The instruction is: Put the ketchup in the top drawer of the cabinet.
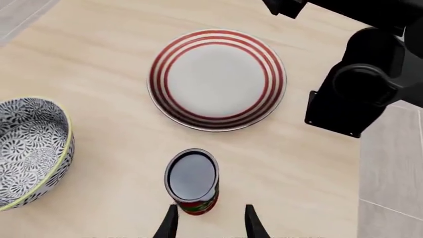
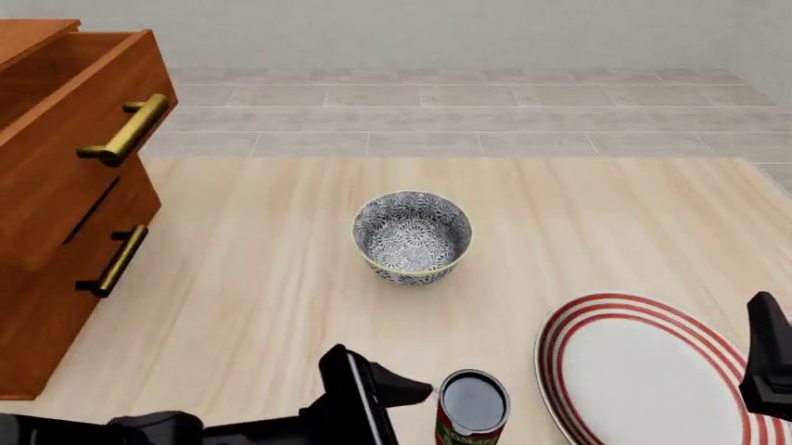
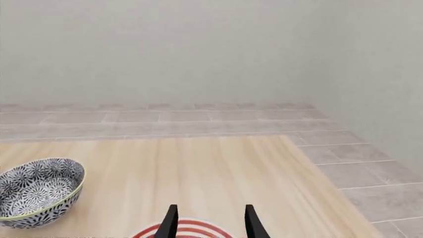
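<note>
- Your left gripper (image 1: pixel 208 223) stands with its 2 fingers spread wide and nothing held; the gap between the tips is broader than the ketchup (image 1: pixel 192 181).
- The ketchup stands upright on the bench (image 2: pixel 248 306) just ahead of those fingertips, its dark grey top facing the left wrist camera and its red base between the 2 tips, with no clear contact on either side.
- In the front view the ketchup (image 2: pixel 472 408) sits just to the right of your left gripper (image 2: pixel 384 389), at the near edge of the bench.
- Beyond the ketchup from the left gripper lies the red-ringed plate (image 1: pixel 217 79), flat on the bench and apart from the container.
- The patterned bowl (image 2: pixel 413 235) stands farther out on the bench, forward of the left gripper and well apart from the ketchup.
- The cabinet (image 2: pixel 50 278) is far off to the left gripper's left; its top drawer (image 2: pixel 74 139) is pulled out, brass handle facing the bench.
- Your right gripper (image 3: pixel 208 223) is also spread open and empty, hovering above the plate's rim (image 3: pixel 178 230).
</note>
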Tool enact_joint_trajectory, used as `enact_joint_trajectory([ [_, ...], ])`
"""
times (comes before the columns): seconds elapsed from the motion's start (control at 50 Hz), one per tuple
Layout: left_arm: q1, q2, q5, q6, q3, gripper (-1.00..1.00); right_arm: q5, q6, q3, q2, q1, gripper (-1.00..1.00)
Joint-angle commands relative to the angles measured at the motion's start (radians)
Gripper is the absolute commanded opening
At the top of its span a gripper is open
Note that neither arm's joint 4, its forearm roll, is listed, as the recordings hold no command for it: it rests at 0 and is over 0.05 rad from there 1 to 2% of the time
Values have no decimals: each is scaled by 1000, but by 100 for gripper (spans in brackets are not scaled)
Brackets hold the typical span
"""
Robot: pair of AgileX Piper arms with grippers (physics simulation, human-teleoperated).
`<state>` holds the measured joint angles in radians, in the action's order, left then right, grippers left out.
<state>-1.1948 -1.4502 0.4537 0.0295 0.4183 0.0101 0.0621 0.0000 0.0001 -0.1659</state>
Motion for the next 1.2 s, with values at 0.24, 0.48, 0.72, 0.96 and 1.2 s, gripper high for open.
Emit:
enact_joint_trajectory([
  [0.24,47,-85,78,25,-19,100,-83,45,-90,0,19,100],
  [0.48,59,-159,110,43,-3,100,-883,42,-890,167,-13,100],
  [0.72,60,-204,124,63,13,100,-658,-358,-545,0,387,100],
  [0.96,72,-224,126,63,36,100,-658,-358,-545,0,387,100],
  [1.2,79,-229,116,60,58,100,-658,-358,-545,0,387,100],
])
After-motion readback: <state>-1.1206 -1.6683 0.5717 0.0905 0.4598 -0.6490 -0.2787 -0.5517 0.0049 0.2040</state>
